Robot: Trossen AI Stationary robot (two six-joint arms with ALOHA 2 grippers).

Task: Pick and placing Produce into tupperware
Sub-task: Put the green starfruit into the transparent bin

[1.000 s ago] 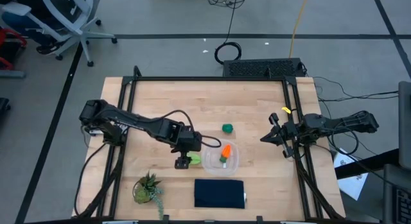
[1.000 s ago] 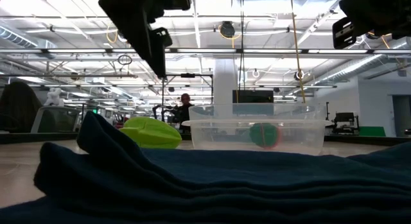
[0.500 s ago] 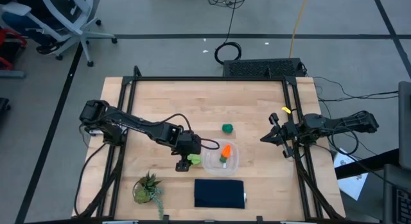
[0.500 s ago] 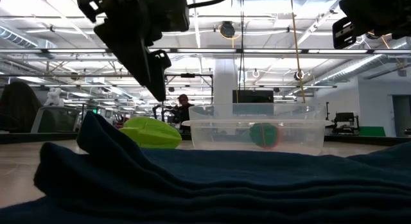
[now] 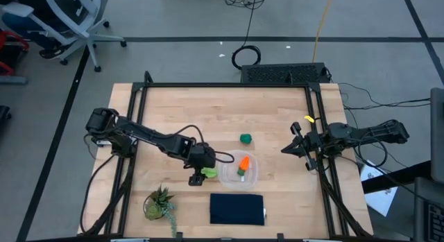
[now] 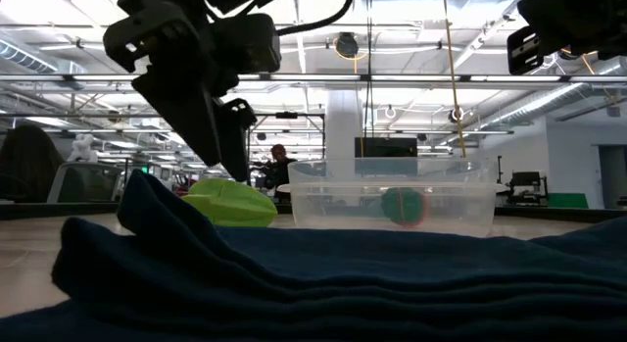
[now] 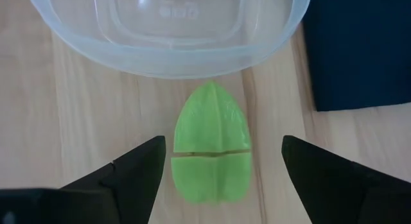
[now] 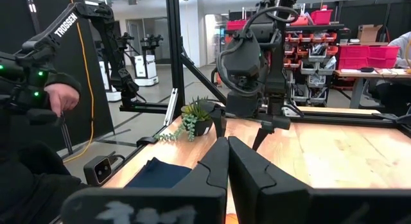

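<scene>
Beside the tupperware, the light green leafy piece lay between the 2 spread fingers of my left gripper — untouched; my right gripper was pressed together.

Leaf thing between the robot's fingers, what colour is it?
Light green leaf, clearest in the left wrist view.

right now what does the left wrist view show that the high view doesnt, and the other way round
Only the left wrist view shows the crease across the leafy piece and the left gripper open astride it. Only the high view shows the carrot inside the tupperware, the dark green round piece out on the table, the potted plant, and the right gripper waiting at the right edge. Both show the leafy piece lying just outside the tupperware, and the navy cloth.
</scene>
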